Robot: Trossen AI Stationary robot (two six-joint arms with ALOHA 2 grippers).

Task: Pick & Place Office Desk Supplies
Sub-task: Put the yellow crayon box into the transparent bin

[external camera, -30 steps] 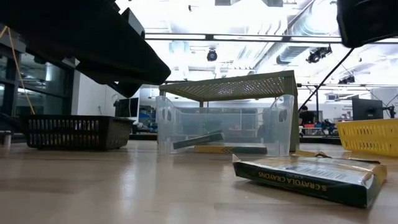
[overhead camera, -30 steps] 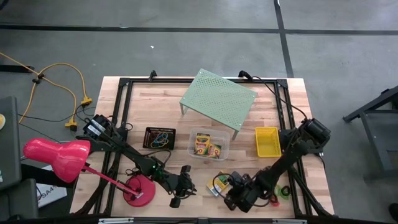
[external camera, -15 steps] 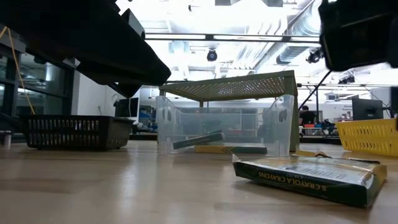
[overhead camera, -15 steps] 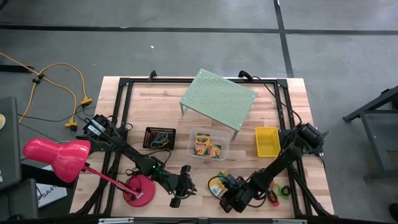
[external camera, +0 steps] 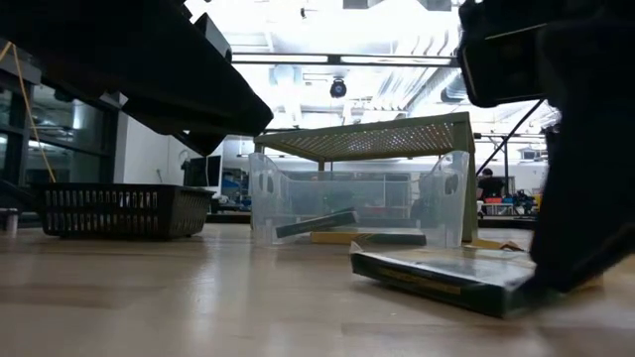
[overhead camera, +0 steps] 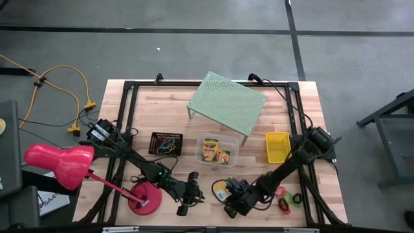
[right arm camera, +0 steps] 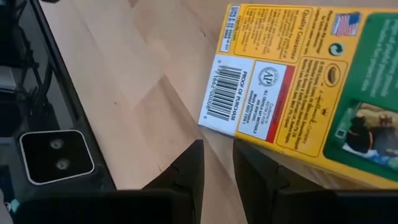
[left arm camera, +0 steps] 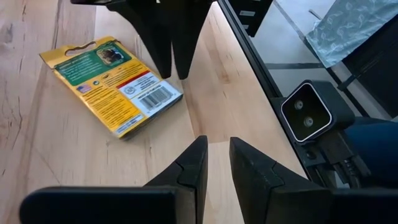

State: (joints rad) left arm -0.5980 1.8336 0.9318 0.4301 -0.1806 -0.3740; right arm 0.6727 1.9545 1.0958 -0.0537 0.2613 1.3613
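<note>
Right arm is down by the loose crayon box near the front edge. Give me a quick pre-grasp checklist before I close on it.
1. Right gripper empty, fingers narrowly apart: ok.
2. Loose crayon box lies flat on the table, back side up: ok.
3. Box between the right fingers: not ok; it lies just ahead of the tips.
4. Left gripper clear of the box: ok, hovering beside it, holding nothing.
5. Clear tub has room: ok, two boxes inside.
6. Opening wide enough for the box: cannot tell.
</note>
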